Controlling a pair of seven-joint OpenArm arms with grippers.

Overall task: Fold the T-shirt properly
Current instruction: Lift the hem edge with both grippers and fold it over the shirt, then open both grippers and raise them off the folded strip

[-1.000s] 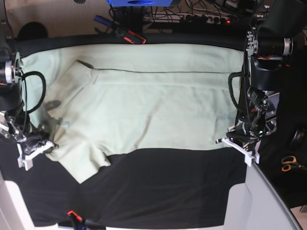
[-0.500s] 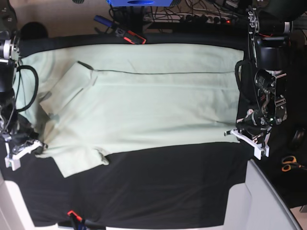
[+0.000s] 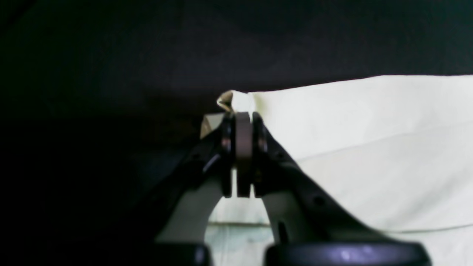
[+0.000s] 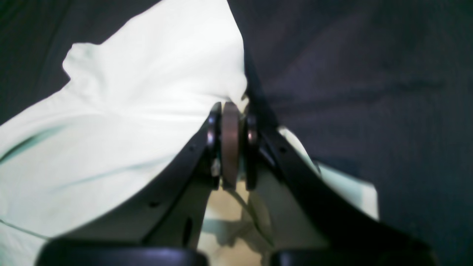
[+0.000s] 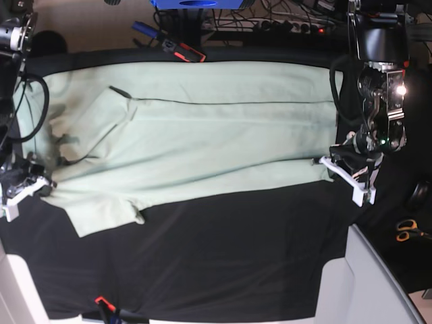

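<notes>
Since a second ago both arms have pulled outward and toward 12 o'clock in the base view, so the near hem of the T-shirt [image 5: 202, 145] has gone from a sagging curve to a nearly straight line, and the sleeve at 8 o'clock has slid back with it.

Nearest in the base view is bare black table cover [image 5: 223, 263] over the worktop, from 5 to 7 o'clock. Beyond it lies the T-shirt, spread wide across the middle with one long fold crease running side to side.

At 9 o'clock the right gripper [image 5: 34, 185] has its jaws pressed together on a pinch of the shirt's edge by the sleeve; the wrist view shows pale fabric [image 4: 155, 96] bunched right at the tips. At 3 o'clock the left gripper [image 5: 322, 163] pinches the opposite hem corner the same way, a small tuft poking past the closed tips [image 3: 236, 105].

Holding opposite ends apart looks meant to keep the cloth taut, so the layer stays flat and square for the next fold; slack would probably let it wrinkle.

Farthest, at 12 o'clock, cables and tools [image 5: 177, 47] lie past the worktop.
</notes>
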